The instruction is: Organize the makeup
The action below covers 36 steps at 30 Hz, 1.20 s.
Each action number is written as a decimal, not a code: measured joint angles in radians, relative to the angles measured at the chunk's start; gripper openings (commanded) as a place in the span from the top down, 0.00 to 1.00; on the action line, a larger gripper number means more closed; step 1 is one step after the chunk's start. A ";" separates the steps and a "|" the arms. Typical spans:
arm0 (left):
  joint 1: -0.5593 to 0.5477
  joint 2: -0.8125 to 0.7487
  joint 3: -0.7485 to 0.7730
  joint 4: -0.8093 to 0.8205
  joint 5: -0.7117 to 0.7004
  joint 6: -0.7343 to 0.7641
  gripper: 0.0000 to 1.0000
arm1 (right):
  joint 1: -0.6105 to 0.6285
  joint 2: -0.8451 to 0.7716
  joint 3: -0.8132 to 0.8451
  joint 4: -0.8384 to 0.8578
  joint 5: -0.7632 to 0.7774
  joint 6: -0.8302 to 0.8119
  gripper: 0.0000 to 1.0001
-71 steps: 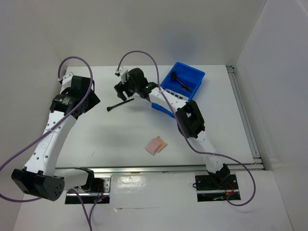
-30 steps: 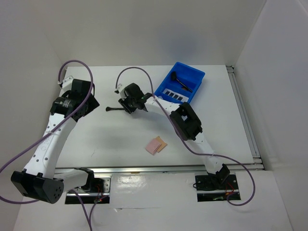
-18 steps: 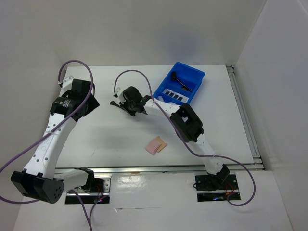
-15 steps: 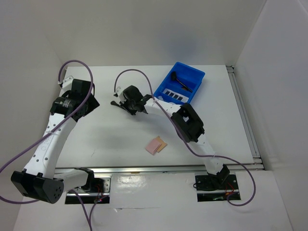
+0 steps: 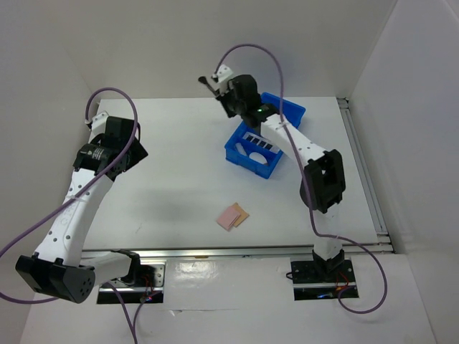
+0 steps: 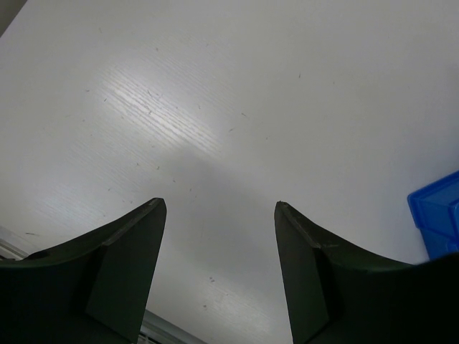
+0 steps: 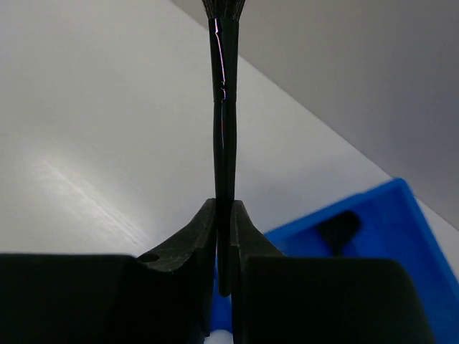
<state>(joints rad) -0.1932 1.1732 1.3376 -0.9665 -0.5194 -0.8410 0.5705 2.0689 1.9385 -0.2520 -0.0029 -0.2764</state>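
My right gripper (image 7: 224, 206) is shut on a thin black brush (image 7: 223, 107), which sticks straight out past the fingertips. In the top view that gripper (image 5: 222, 89) hangs high at the back of the table, just beyond the blue tray (image 5: 244, 159), with the brush (image 5: 208, 82) pointing left. A palette with a row of square wells lies inside the tray. Two pink and tan pads (image 5: 232, 216) lie on the table near the front. My left gripper (image 6: 219, 204) is open over bare table with nothing between its fingers.
The tray's blue corner (image 6: 436, 221) shows at the right edge of the left wrist view. A dark object (image 7: 338, 228) rests in the tray below the right gripper. White walls close the table at the back and on both sides.
The right gripper has shut on the brush that lay on the table left of the tray and lifted it up and back to the right. The left arm has not moved.
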 measured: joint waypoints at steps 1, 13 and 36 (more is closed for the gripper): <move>0.000 0.000 0.000 0.000 0.000 0.000 0.25 | -0.027 -0.020 -0.022 0.016 0.012 -0.008 1.00; 0.000 0.000 0.000 -0.001 -0.008 0.000 0.25 | -0.259 -0.083 -0.294 0.071 0.122 -0.142 1.00; 0.000 0.016 -0.001 -0.002 -0.007 -0.002 0.25 | -0.322 -0.048 -0.387 0.064 0.140 -0.230 1.00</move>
<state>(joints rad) -0.1932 1.1896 1.3369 -0.9684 -0.5266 -0.8425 0.2485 2.0205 1.5517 -0.1875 0.1371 -0.5068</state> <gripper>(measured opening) 0.753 0.143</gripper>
